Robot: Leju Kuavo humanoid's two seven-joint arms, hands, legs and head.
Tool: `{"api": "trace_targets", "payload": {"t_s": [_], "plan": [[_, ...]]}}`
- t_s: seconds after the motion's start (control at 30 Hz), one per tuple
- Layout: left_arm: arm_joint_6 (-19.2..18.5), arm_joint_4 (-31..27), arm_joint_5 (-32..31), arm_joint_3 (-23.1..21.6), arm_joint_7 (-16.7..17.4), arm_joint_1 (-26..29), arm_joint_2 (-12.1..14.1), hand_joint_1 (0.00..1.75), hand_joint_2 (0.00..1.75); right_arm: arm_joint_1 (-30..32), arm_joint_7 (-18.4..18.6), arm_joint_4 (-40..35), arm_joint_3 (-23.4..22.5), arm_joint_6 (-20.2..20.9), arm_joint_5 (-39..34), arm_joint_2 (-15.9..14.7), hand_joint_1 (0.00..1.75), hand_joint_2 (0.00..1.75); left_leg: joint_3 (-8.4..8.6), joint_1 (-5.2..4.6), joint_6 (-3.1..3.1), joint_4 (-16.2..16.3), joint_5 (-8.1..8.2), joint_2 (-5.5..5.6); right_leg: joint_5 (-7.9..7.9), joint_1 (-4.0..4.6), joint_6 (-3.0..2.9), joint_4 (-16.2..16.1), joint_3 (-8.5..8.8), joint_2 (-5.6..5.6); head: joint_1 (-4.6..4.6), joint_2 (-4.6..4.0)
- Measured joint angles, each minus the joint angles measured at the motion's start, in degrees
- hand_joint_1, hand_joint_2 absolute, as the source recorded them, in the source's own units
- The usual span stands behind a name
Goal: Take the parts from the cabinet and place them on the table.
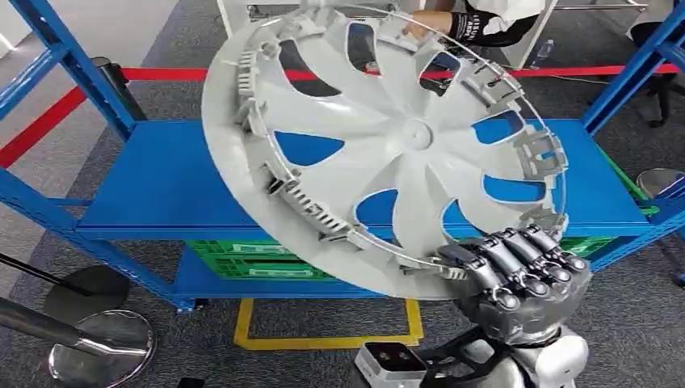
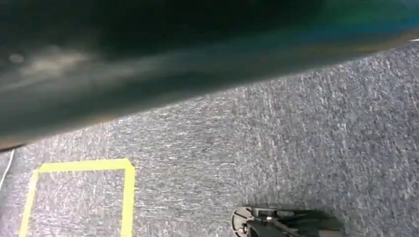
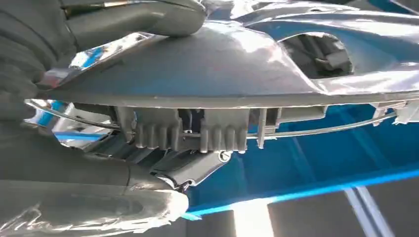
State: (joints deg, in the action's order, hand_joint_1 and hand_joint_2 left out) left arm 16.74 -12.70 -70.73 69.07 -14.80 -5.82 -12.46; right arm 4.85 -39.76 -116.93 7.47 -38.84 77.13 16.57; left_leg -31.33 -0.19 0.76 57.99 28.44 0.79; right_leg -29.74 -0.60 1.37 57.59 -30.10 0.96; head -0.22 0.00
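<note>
A: What is the right hand [image 1: 517, 271] doing?

B: It grips a large silver wheel cover [image 1: 380, 145] by the lower rim. In the head view its silver fingers [image 1: 533, 259] curl over the edge, close together. The right wrist view shows the same grip from behind: the thick grey thumb [image 3: 133, 17] presses on one face of the wheel cover [image 3: 207, 69], and the rim with its ribbed clips and wire ring sits between thumb and fingers.

A: Where is the cover, then?

B: Held up in the air in front of the robot, tilted, its ribbed back side towards the camera. It hangs over the top shelf [image 1: 161, 178] of a blue rack [image 1: 65, 56], whose blue surface shows through the openings between the spokes. I cannot tell if it touches the shelf.

A: Anything under that shelf?

B: A green crate [image 1: 242, 259] on the lower level, and a yellow taped square [image 1: 323, 335] on the grey carpet in front.

A: And the left hand?

B: I cannot find it. The left wrist view looks down at grey carpet [image 2: 296, 138] with a yellow taped outline [image 2: 126, 192], under a dark blur.

A: Anyone nearby?

B: Part of a person in black and white clothes shows in the background, well beyond the cover. Red tape [image 1: 48, 121] crosses the floor beyond the rack.
</note>
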Motion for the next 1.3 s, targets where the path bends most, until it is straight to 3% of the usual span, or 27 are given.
{"api": "trace_targets", "payload": {"t_s": [0.87, 1.07, 1.2, 1.23, 1.3], "plan": [[0.46, 0.02, -0.44, -1.31, 0.66, -0.01, 0.00, 0.00, 0.00, 0.43, 0.00, 5.59, -5.27, 0.00, -1.64, 0.63, 1.75, 1.75, -0.01, 0.01, -0.01, 0.00, 0.00, 0.00, 0.00, 0.01, 0.00, 0.00, -0.02, 0.01, 0.02, 0.00], [0.79, 0.02, -0.85, -1.55, 1.59, -0.01, 0.22, 0.00, 0.00, 0.41, 0.00, 6.53, -5.74, 0.00, -1.77, 0.72, 1.75, 1.75, -0.06, -0.28, 0.15, 0.24, 0.11, 0.01, 0.12, -0.29, 0.26, -0.10, -0.02, 0.00, 0.00, 0.00], [0.90, 0.00, -1.27, -1.73, 1.62, -0.02, 0.33, 0.00, 0.00, 0.40, 0.00, 6.86, -5.86, 0.00, -1.90, 0.76, 1.75, 1.75, -0.16, -0.57, 0.86, 0.32, -0.20, 0.03, 0.61, -0.59, 1.01, -0.40, 0.01, 0.04, -0.02, 0.00], [0.94, 0.02, -1.29, -1.79, 1.64, -0.08, 0.31, 0.00, 0.00, 0.39, 0.00, 6.91, -5.86, 0.00, -1.92, 0.79, 1.75, 1.75, -0.07, -0.35, 1.37, -0.47, -0.69, -0.04, 0.71, -0.43, 1.26, -0.48, 0.07, 0.08, 0.00, 0.00], [1.11, 0.00, -1.38, -1.88, 1.75, -0.17, 0.20, 0.00, 0.00, 0.30, 0.00, 6.99, -5.90, 0.00, -1.97, 0.79, 1.75, 1.75, -0.05, 0.03, 1.85, -1.15, -1.32, -0.33, -2.57, -0.38, 1.21, 2.76, -1.79, -0.37, 0.26, 0.00]]}}
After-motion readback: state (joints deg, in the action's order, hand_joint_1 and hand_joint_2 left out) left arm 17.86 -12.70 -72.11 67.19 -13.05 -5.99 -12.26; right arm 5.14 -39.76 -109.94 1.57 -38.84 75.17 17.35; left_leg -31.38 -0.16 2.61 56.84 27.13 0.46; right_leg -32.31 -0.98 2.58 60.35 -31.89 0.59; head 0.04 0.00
